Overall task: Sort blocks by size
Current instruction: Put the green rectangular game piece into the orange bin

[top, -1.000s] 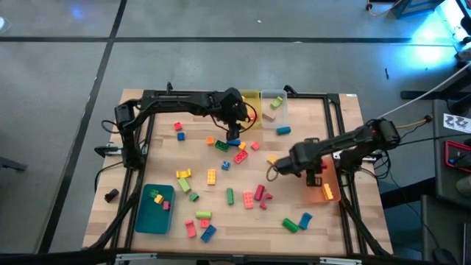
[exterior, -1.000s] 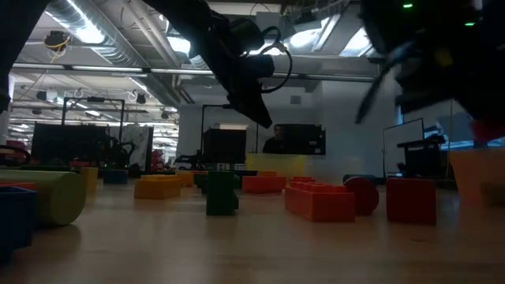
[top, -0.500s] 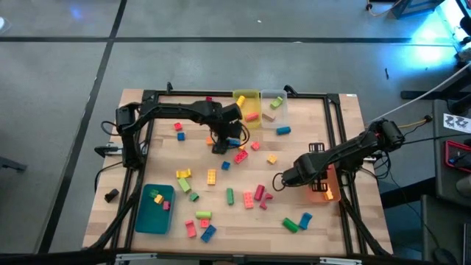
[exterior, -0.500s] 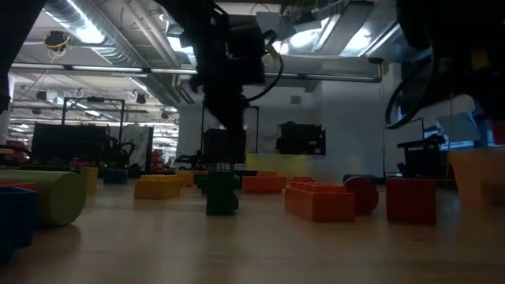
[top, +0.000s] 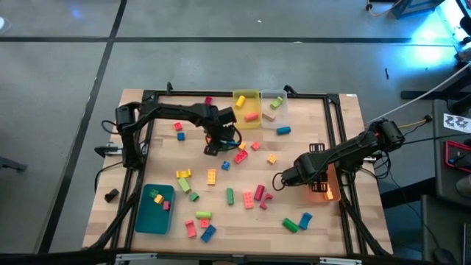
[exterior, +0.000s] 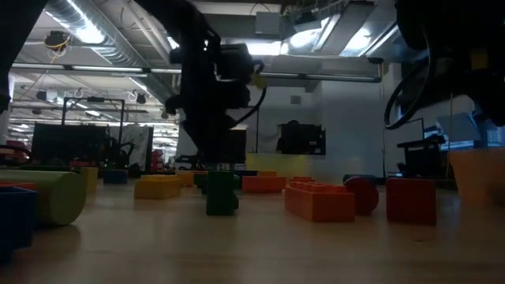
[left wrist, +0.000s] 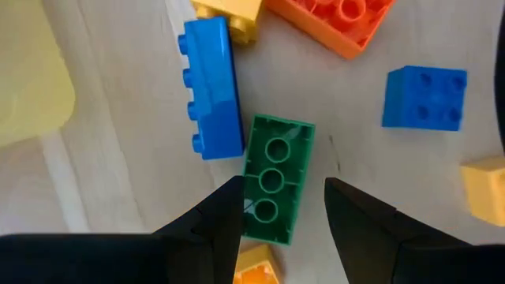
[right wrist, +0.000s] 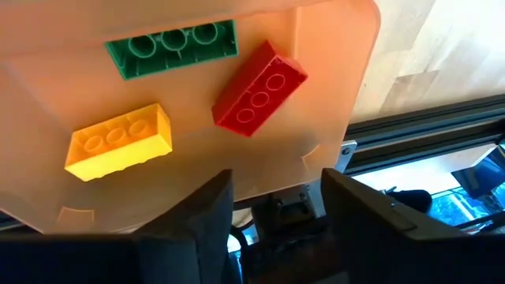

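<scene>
Three bricks (right wrist: pixel 173 45) are seen in orange bin (right wrist: pixel 331 47) | right gripper (right wrist: pixel 276 197) held apart above | left gripper (left wrist: pixel 282 207) held apart astride green brick (left wrist: pixel 274 179).

Left gripper (left wrist: pixel 280 217) poised over a green block (left wrist: pixel 274 179)

Its fingers stand apart on either side of the three-stud block; a long blue block (left wrist: pixel 211 88) touches it, an orange block (left wrist: pixel 335 22) and a small blue block (left wrist: pixel 424 98) lie farther off (all on the table (left wrist: pixel 118 118)).
</scene>
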`<state>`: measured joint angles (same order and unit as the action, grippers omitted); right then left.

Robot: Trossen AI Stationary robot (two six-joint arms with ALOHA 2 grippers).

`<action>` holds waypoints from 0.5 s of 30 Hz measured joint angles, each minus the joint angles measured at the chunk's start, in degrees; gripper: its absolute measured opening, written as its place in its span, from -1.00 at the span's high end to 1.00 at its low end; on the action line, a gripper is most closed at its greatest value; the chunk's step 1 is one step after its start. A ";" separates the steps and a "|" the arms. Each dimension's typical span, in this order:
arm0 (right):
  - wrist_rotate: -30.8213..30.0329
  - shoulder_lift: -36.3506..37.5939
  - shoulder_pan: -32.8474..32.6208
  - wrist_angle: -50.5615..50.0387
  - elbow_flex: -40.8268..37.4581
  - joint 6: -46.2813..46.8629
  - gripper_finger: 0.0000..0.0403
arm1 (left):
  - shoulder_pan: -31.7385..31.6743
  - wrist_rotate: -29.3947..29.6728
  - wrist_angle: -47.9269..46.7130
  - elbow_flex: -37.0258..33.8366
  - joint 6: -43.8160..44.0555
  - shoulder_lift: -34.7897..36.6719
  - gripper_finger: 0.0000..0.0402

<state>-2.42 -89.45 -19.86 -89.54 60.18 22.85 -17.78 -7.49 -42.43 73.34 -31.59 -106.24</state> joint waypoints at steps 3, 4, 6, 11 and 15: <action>0.02 0.00 0.00 0.01 0.02 -0.03 0.04 | -0.37 0.00 3.07 -2.29 -1.17 0.00 0.19; 0.02 0.00 0.00 0.03 0.02 -0.01 0.04 | -0.48 0.02 3.34 -2.95 -1.85 0.00 0.19; 0.02 0.00 0.00 0.04 0.02 0.00 0.04 | -0.71 0.35 5.56 -4.38 -2.45 0.00 0.19; 0.03 -0.02 0.00 0.05 0.02 0.00 0.04 | -1.08 0.61 9.64 -7.19 -3.08 -0.25 0.19; 0.04 -0.02 0.00 0.03 0.02 0.02 0.04 | -1.08 0.63 11.69 -9.11 -3.08 -0.39 0.19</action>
<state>-2.37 -89.47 -19.86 -89.52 60.20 22.87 -18.85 -6.85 -30.74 64.23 -34.68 -106.63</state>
